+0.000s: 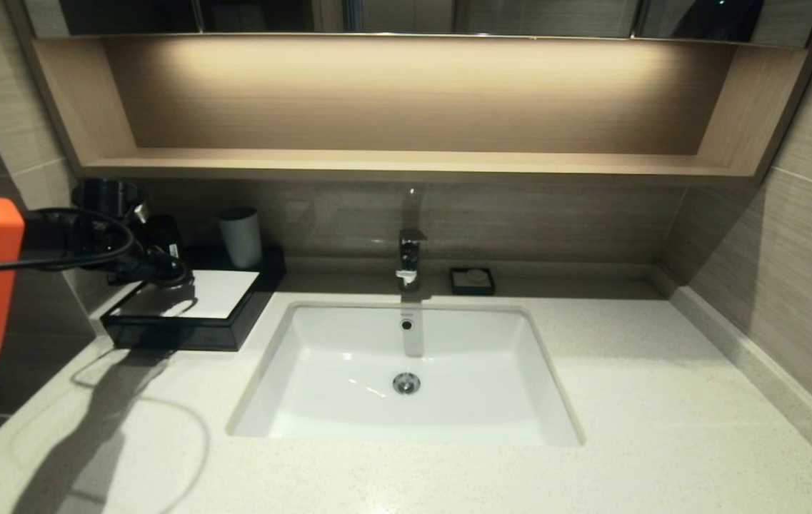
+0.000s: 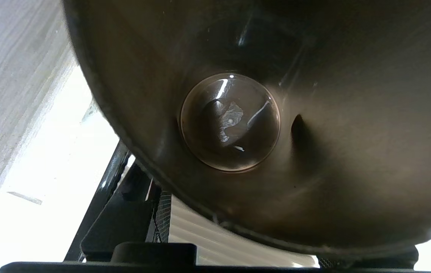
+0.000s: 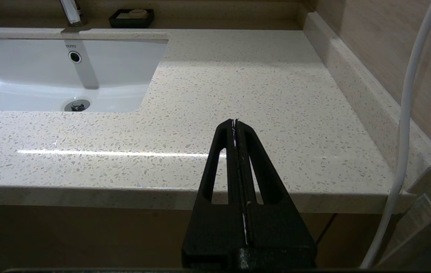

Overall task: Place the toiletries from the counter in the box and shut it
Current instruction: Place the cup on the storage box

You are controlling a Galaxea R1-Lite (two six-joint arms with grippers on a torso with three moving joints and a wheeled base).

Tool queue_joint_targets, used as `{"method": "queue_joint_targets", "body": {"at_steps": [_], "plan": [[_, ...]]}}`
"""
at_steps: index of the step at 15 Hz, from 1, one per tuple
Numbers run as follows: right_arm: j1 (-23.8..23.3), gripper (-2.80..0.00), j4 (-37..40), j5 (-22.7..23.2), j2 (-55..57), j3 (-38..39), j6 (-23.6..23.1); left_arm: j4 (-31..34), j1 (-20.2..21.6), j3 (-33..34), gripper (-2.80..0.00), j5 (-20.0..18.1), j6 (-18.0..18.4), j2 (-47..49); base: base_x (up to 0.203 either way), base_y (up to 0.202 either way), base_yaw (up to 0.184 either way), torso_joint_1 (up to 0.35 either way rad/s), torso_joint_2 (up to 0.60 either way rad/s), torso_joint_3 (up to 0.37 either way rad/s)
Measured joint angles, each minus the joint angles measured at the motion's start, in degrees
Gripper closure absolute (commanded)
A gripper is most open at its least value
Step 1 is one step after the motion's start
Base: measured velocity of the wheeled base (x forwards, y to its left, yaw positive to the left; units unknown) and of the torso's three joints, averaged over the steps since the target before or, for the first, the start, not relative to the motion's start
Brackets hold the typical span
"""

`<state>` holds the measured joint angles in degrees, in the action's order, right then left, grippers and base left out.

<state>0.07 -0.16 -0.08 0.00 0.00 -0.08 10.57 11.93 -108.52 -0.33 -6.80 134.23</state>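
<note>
Head view, with both wrist views. The box (image 1: 216,294), flat and black with a white top panel, lies on the tabletop (image 1: 663,400) at 9 o'clock of the sink (image 1: 520,335); a pale cup (image 1: 240,236) stands at its far edge. No toothbrush or sachet shows on the tabletop in any view. Whether they already lie inside the box cannot be told.

The left pincer (image 1: 145,264) hangs over the box's far-left corner. It appears clamped at middling width on a dark tumbler (image 1: 107,196); the grip itself is hard to make out, since the tumbler's base fills the left wrist view. The right pincer (image 3: 235,123) is closed on nothing, fingers pressed together, parked above the level of the tabletop at 4 o'clock of the sink. A soap dish (image 1: 472,281) sits at 1 o'clock of the sink, beside the tap (image 1: 410,258).

Handling, as judged:
- **Tumbler:** smooth, rigid and breakable, so likely to slip in a light grip. Hold it across the wall, well below the rim.
- **Box:** stiff and light, and may slide when pushed. Close it by pressing squarely on the drawer front.
- **Toothbrush:** light and stiff, in slick wrap. Pinch it mid-length.
- **Sachet:** limp and thin. Take it by an edge.
</note>
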Motion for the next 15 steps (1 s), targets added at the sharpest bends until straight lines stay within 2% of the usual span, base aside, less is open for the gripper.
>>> {"method": "queue_joint_targets", "body": {"at_steps": [12,15], "plan": [[0.00,0.00,0.01,-0.01,0.00,0.00,0.03,1.14,-0.17,0.44,-2.80,-0.11,-0.59,-0.11,0.000,0.000,0.000,0.000,0.00,0.000],[0.00,0.00,0.00,-0.01,0.00,0.00,0.01,1.11,-0.11,2.41,-2.80,-0.13,-0.83,-1.86,0.000,0.000,0.000,0.000,0.00,0.000]]}}
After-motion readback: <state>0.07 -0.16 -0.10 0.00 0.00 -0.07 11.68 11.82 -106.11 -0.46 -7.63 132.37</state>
